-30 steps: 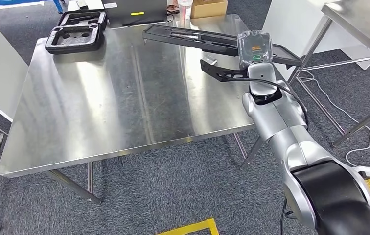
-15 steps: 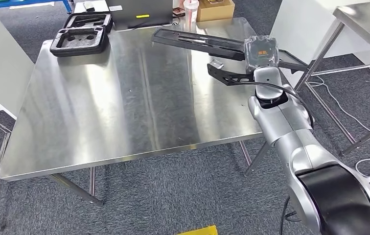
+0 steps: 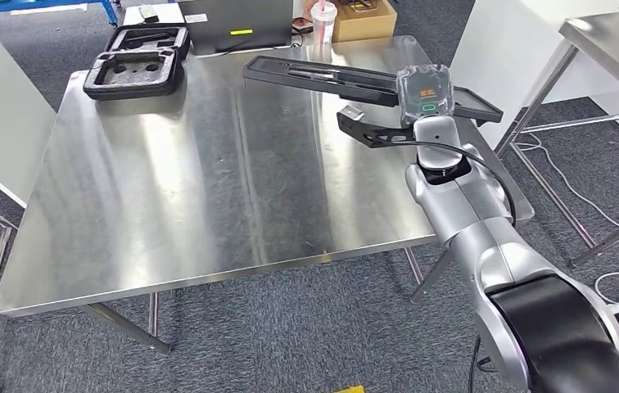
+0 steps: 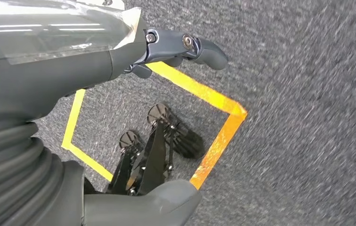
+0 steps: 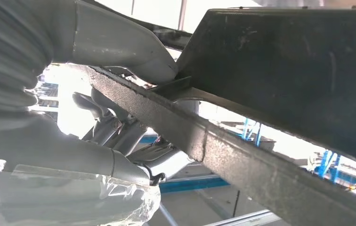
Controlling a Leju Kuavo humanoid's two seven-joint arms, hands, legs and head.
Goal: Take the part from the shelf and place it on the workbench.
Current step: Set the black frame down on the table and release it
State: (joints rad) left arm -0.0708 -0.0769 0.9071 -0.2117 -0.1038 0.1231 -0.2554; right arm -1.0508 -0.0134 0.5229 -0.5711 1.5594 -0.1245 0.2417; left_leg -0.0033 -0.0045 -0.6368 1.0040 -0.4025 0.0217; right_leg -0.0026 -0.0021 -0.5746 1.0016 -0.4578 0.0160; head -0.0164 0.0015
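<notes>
**Right hand holding black part above workbench**

The right hand (image 3: 426, 92) grips the black part (image 3: 323, 76), a long flat frame; in the right wrist view the thumb and fingers (image 5: 103, 110) wrap around the part's edge (image 5: 242, 155). The part hangs over the far right area of the steel workbench (image 3: 167, 188); whether it touches the surface cannot be told. The left hand (image 4: 133, 70) hangs over grey carpet with yellow tape (image 4: 214, 101); its fingers (image 4: 199, 47) are apart and hold nothing. At the far left corner of the workbench lie two black foam trays (image 3: 134, 57); beyond the far edge stand a laptop (image 3: 241, 20), a cup (image 3: 323, 18) and a cardboard box (image 3: 365, 18).
</notes>
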